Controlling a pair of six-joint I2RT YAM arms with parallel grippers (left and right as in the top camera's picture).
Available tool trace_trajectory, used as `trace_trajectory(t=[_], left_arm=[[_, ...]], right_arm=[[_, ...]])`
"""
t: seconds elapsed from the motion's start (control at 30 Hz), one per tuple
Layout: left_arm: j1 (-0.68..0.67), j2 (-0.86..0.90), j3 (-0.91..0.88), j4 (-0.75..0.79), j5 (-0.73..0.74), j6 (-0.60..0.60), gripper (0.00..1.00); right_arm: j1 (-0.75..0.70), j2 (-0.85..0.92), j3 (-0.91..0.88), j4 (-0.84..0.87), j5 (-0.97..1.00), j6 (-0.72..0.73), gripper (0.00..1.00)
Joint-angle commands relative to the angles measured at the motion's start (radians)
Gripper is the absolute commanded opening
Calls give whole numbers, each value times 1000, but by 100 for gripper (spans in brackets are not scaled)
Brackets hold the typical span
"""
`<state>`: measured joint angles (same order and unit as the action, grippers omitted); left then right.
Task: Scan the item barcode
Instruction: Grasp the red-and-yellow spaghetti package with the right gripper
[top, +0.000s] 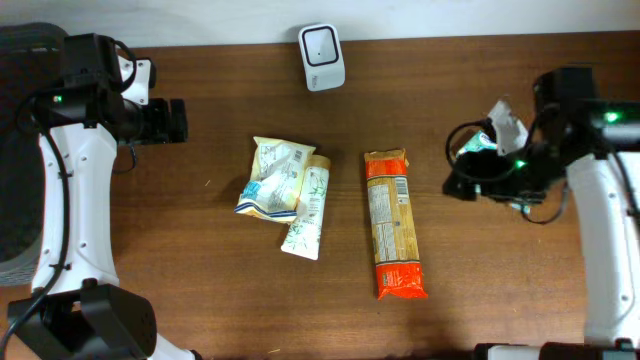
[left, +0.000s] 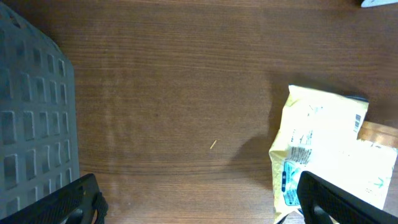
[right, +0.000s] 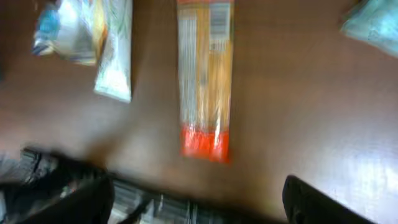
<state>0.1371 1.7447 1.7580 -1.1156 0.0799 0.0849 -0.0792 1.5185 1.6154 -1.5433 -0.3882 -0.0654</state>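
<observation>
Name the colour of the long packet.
Orange, with a pale label panel down its middle. The long packet shows best from overhead.

Your overhead camera looks straight down on the whole table (top: 200, 260) from well above. Your left wrist camera hangs closer, looking down on the table's left part, from the grey basket (left: 31, 112) to the yellow packet (left: 317, 143). Your right wrist camera, blurred, looks down on the middle; all three share that packet.
</observation>
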Motion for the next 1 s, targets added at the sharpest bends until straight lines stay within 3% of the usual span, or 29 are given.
trace_trajectory(t=[0.0,0.13,0.27,0.43,0.7,0.83,0.87,0.93,0.97], left_arm=[[3,-10,8,0,10,-10,99],[3,-10,8,0,10,-10,99],[3,-10,8,0,10,-10,99],[3,-10,8,0,10,-10,99],[3,-10,8,0,10,-10,99],[3,-10,8,0,10,-10,99],[3,-10,8,0,10,-10,99],[3,-10,8,0,10,-10,99],[3,-10,8,0,10,-10,99]], right_arm=[[0,-7,-310,182,-79,-13,85],[0,-7,-622,489,-214,-13,85],[0,-5,-787,676,-241,-5,84],[0,64,-905,820,-285,-5,83],[0,173,-992,997,-293,86,69],[1,173,-1053,1082,-293,176,50],[1,173,-1061,1096,-293,203,41],[1,173,-1062,1135,-313,214,7],[1,173,-1060,1154,-325,232,5]])
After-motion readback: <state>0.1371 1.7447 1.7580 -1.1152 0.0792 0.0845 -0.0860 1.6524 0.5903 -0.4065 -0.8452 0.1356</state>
